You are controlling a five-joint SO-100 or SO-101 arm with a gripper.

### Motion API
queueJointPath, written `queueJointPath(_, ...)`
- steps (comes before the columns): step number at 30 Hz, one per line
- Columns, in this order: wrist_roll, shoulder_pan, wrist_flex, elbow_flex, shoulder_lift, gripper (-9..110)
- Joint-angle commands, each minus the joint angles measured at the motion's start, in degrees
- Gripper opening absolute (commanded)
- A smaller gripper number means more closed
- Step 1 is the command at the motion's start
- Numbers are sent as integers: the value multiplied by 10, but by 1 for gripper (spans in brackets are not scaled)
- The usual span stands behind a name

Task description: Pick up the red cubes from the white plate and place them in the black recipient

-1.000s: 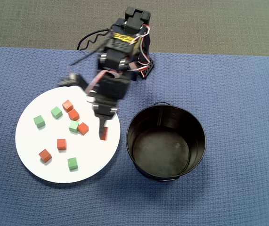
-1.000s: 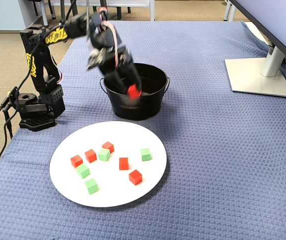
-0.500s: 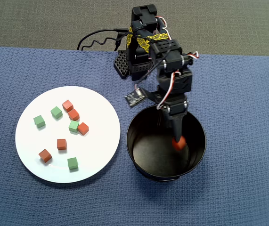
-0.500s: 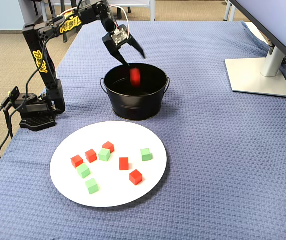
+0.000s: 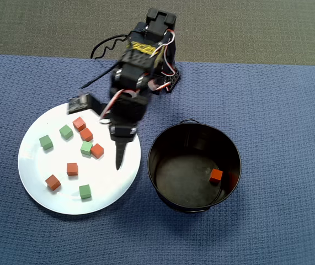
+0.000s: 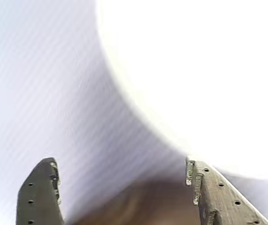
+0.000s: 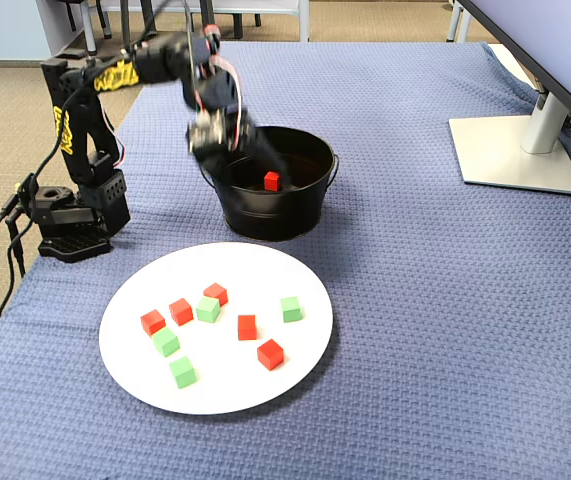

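Empty and spread, the claw (image 6: 122,180) shows both fingers well apart in the wrist view, with nothing between them and a blurred white plate (image 6: 195,70) beyond. From overhead the claw (image 5: 119,160) hangs over the right part of the plate (image 5: 36,165), pointing down the picture, just right of the nearest cube. One red cube (image 5: 216,176) lies on the floor of the black pot (image 5: 163,138), near its right wall; the fixed view shows it (image 7: 272,181) there too. Five red cubes (image 5: 72,169) remain on the plate, mixed with four green cubes (image 5: 85,191). The pot stands just right of the plate on the blue cloth (image 5: 284,110) covering the table. In the fixed view the arm is blurred over the pot's left rim.
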Motion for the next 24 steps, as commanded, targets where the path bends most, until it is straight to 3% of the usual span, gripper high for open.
queueJointPath(1, -45, 61, -58, 23, -13, 27)
queueJointPath(8, 77, 116, -70, 29, -85, 20)
queueJointPath(13, 249, 128, -32, 23, -87, 18)
queueJointPath(24, 285, 112, -49, 96, -91, 17)
